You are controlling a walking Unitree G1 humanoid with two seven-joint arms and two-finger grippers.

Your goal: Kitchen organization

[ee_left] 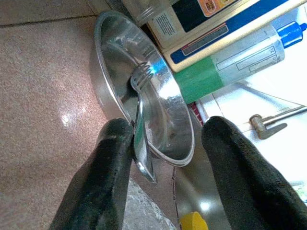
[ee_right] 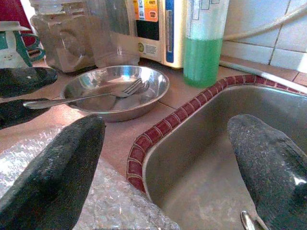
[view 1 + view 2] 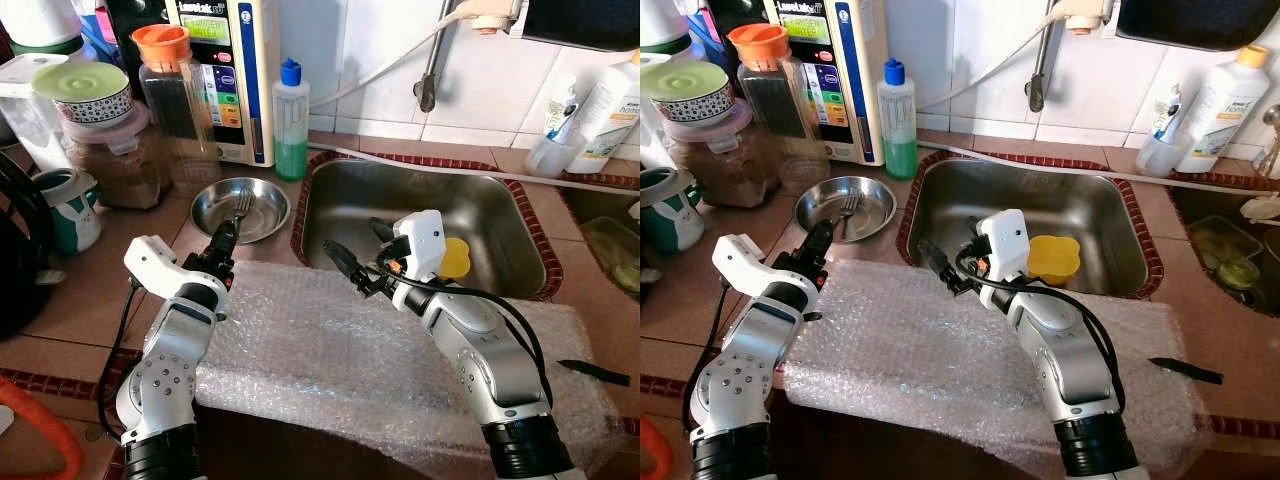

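Now, by the sink:
Left gripper (image 1: 160, 143): fingers spread around the fork's handle, not yet closed on it.
Fork (image 2: 88, 96): tines in the steel bowl (image 3: 240, 208), handle over the rim.
Right gripper (image 3: 352, 252): fingers wide apart — empty, at the sink (image 3: 480, 215) edge above the bubble wrap (image 3: 330, 350).

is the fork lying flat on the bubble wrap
No, the fork rests with its tines in the steel bowl, its handle over the rim.
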